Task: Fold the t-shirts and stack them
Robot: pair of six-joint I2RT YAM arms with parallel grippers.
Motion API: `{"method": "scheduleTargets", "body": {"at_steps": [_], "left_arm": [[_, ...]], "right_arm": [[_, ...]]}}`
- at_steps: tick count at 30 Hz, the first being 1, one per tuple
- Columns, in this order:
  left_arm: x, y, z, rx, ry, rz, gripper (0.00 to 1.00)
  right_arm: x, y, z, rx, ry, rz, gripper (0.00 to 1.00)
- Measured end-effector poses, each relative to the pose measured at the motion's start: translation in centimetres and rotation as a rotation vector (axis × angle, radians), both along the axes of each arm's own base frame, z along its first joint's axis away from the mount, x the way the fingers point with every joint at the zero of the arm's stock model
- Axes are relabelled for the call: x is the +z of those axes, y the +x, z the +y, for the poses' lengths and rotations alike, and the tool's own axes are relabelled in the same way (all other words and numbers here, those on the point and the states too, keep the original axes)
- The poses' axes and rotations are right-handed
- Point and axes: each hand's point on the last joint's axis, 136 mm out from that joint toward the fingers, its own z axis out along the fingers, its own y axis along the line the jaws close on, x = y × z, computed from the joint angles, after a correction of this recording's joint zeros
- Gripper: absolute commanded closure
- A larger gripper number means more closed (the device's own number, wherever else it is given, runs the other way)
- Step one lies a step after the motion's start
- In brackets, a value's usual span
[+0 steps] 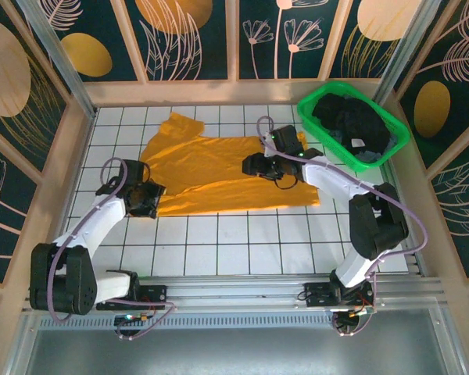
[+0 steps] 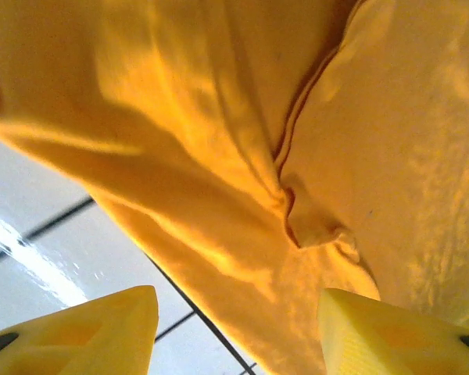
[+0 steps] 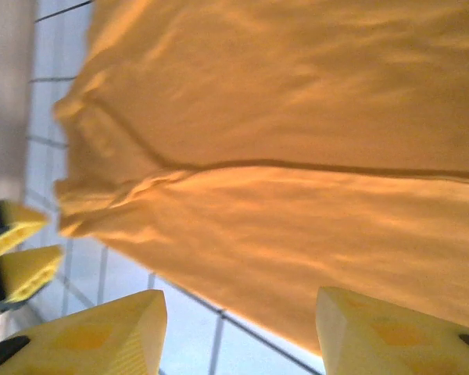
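An orange-yellow t-shirt [image 1: 219,168] lies spread on the white gridded table, one sleeve pointing to the back left. My left gripper [image 1: 153,195] sits at the shirt's left edge. In the left wrist view its jaws [image 2: 238,332] are open and empty just above the cloth [image 2: 219,156], where a seam and a small pucker show. My right gripper [image 1: 255,166] hovers over the shirt's right half. The right wrist view has it [image 3: 238,336] open and empty at the hem of the cloth [image 3: 297,156].
A green plastic basket [image 1: 340,84] holding dark clothes [image 1: 352,121] stands at the back right corner. Wooden frame walls enclose the table on three sides. Bare white tiles [image 1: 242,242] stretch between the shirt and the arm bases.
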Motion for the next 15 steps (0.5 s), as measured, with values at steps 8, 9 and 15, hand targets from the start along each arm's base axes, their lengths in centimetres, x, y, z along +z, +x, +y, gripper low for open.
{"method": "scheduleTargets", "body": {"at_steps": [8, 9, 15], "left_arm": [[-3.3, 1.9, -3.9, -0.019, -0.074, 0.079, 0.55], [-3.4, 2.2, -4.2, -0.022, -0.076, 0.082, 0.57], [-3.2, 3.7, -4.5, -0.016, -0.078, 0.058, 0.62]], "right_arm": [[0.3, -0.2, 1.1, 0.037, 0.038, -0.007, 0.47], [0.4, -0.1, 1.1, 0.036, 0.038, -0.009, 0.47], [0.3, -0.1, 1.1, 0.034, 0.039, -0.006, 0.48]]}}
